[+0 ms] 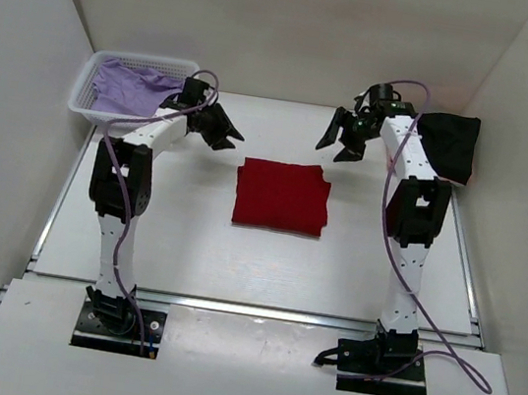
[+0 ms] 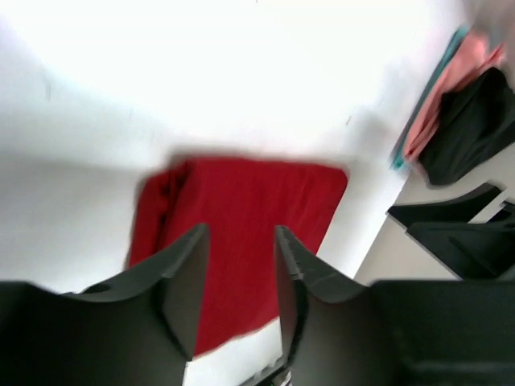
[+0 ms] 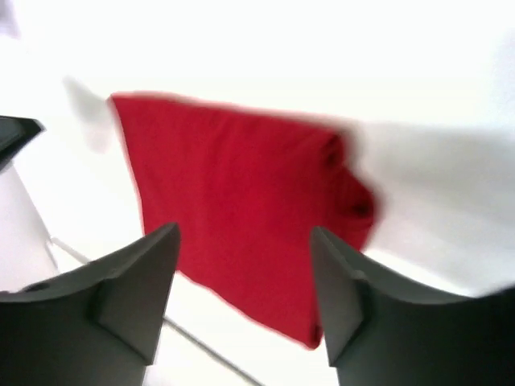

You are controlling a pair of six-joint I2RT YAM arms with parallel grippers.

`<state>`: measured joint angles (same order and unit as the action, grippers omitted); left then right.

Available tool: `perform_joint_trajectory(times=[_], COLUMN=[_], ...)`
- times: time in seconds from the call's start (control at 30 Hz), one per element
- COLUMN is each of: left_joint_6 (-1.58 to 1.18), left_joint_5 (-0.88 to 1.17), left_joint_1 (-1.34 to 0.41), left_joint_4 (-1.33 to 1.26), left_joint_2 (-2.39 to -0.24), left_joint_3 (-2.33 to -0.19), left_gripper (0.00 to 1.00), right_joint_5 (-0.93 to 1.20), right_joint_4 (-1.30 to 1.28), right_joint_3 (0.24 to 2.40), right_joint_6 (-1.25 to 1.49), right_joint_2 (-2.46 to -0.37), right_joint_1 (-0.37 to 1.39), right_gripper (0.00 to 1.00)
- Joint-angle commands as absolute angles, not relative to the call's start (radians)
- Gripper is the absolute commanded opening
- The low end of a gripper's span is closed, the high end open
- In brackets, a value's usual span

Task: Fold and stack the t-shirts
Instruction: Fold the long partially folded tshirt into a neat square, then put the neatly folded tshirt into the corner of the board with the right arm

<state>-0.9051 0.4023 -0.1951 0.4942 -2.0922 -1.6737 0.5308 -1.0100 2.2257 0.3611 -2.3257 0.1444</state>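
Hovering beyond the red shirt (image 1: 281, 196), left fingers (image 2: 183, 281) and right fingers (image 3: 137, 281) are held spread, nothing gripped; the shirt is laid folded flat at mid-desk (image 1: 159, 232), long axis left to right, collar end not to be told; folding looks unfinished; next, probably, the red shirt must be folded further.
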Motion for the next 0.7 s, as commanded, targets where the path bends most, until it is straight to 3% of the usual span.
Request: perform_joint_trajectory(times=[0.0,0.1,0.4,0.67], left_joint_6=[-0.908,-0.943,-0.907,-0.864], left_joint_5=[0.443,0.465,0.463,0.400], left_joint_1=[-0.184,-0.190,-0.321,-0.385], left_joint_4=[0.454,0.382,0.411,0.431], left_joint_2=[-2.092,-2.056,-1.994,-1.956], left_joint_3=[-1.796,-1.724,-1.539,-1.338], left_gripper=[0.46,0.44,0.39,0.34], right_joint_5=[0.436,0.400,0.411,0.433], right_joint_4=[-1.097,-1.089,-0.844,-0.684], right_joint_3=[2.367,2.306,1.760,1.537], right_joint_6=[0.356,0.330,0.282,0.337], right_joint_2=[-2.341,-2.303,-2.099,-2.039], right_joint_1=[0.124,0.126,0.127,0.172], right_gripper=[0.69,0.72,0.86,0.90])
